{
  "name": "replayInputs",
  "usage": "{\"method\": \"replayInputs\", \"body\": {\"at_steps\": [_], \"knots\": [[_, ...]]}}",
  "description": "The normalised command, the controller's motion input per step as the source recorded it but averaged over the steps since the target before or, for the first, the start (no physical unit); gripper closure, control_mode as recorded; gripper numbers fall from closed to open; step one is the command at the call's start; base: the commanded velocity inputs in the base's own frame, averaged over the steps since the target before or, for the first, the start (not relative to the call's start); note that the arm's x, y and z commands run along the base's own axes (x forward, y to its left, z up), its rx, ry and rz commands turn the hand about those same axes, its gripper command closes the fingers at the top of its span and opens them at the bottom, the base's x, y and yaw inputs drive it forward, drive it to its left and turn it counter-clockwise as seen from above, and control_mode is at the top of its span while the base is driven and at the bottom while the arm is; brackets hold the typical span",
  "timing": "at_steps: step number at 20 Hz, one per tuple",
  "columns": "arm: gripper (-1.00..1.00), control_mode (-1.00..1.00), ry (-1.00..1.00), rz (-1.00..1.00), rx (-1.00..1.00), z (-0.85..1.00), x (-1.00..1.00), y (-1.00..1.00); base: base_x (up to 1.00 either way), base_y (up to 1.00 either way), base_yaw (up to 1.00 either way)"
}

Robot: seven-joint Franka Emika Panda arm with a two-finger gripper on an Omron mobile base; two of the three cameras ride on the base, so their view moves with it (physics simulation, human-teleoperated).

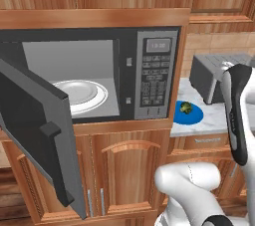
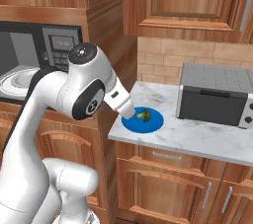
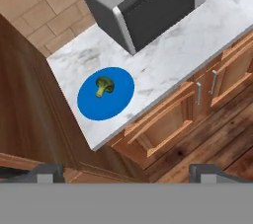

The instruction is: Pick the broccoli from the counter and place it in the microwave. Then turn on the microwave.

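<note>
**Broccoli not yet picked, gripper above the counter, jaws spread**

Broccoli (image 3: 104, 86) lies on a blue plate (image 3: 118, 102) at the left end of the counter (image 3: 163, 65), near its front edge, just right of the wooden cabinet side that houses the microwave (image 1: 99, 73). Toaster oven (image 3: 148, 6) stands farther back and right, well apart from the plate.

Gripper (image 3: 127, 171): hand view shows the two finger tips wide apart at the bottom with nothing between them, so spread and empty. It looks down on the plate from above and in front of the counter, not yet close.

Handling, my read:
- Small and light; weight is no issue.
- Crown is bumpy and gives a bit; stem is firmer and narrower. Better to pinch across the stem or low on the crown.
- It lies on its side, stem toward the near left in hand view; line the fingers up across it.
- Plate looks smooth, so the floret could skid or roll if nudged by one finger first.

Surface and room:
- Marble slab, flat, free space around the plate.
- Cabinet side close on the left limits approach from there.
- Microwave door (image 1: 40, 135) hangs open to the left, white plate (image 1: 82, 94) inside, keypad (image 1: 155, 78) on the right.
</note>
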Motion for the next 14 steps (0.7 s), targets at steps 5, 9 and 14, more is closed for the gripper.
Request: {"method": "replayInputs", "body": {"at_steps": [5, 9, 14], "knots": [[-1.00, -1.00, 0.00, 0.00, 0.00, -0.27, 0.37, -0.02, 0.00, 0.00, 0.00], [-1.00, -1.00, 0.05, 0.00, 0.04, -0.27, 0.42, 0.00, 0.00, 0.00, 0.00], [-1.00, -1.00, 0.08, 0.00, 0.09, -0.33, 0.36, 0.00, 0.00, 0.00, 0.00]]}}
